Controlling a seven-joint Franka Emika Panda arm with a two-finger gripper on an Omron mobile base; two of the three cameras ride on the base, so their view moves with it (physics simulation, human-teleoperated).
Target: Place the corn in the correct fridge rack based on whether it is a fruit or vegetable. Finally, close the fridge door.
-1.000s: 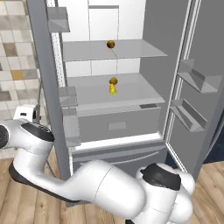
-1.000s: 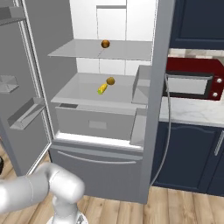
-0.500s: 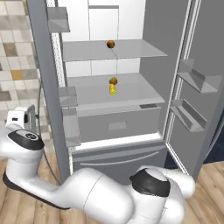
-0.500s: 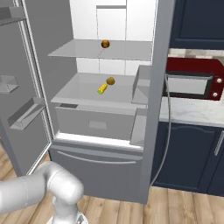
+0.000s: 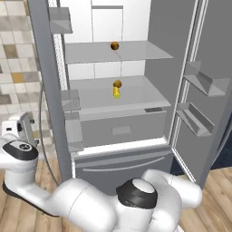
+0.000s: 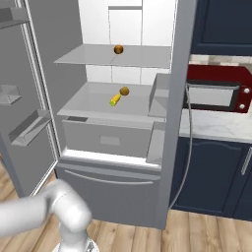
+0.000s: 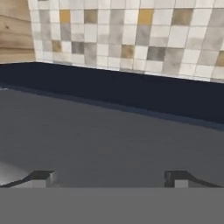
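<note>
The corn (image 5: 117,93) (image 6: 114,101), a small yellow cob with a green tip, lies on the fridge rack (image 5: 136,97) (image 6: 88,106), the wide pale grey shelf above the grey drawer (image 5: 122,129). A brown ball (image 5: 117,83) sits right behind the corn. Both fridge doors stand open. My gripper (image 5: 23,127) is at the far left, outside the left door (image 5: 45,90) and well away from the corn. In the hand view the gripper (image 7: 109,178) is open with nothing between its fingertips (image 7: 41,177), close to a flat dark grey surface.
A second brown ball (image 5: 114,45) (image 6: 118,49) rests on the thinner upper shelf. The right door (image 5: 208,95) swings wide with its bins facing in. A red microwave (image 6: 214,93) stands on the counter (image 6: 216,130) to the right, above navy cabinets. A tiled wall (image 7: 131,35) lies beyond the gripper.
The jaws have spread wider. The arm's bulk has shifted left in front of the fridge base while the hand has moved further left, away from the left door. The corn has not moved.
</note>
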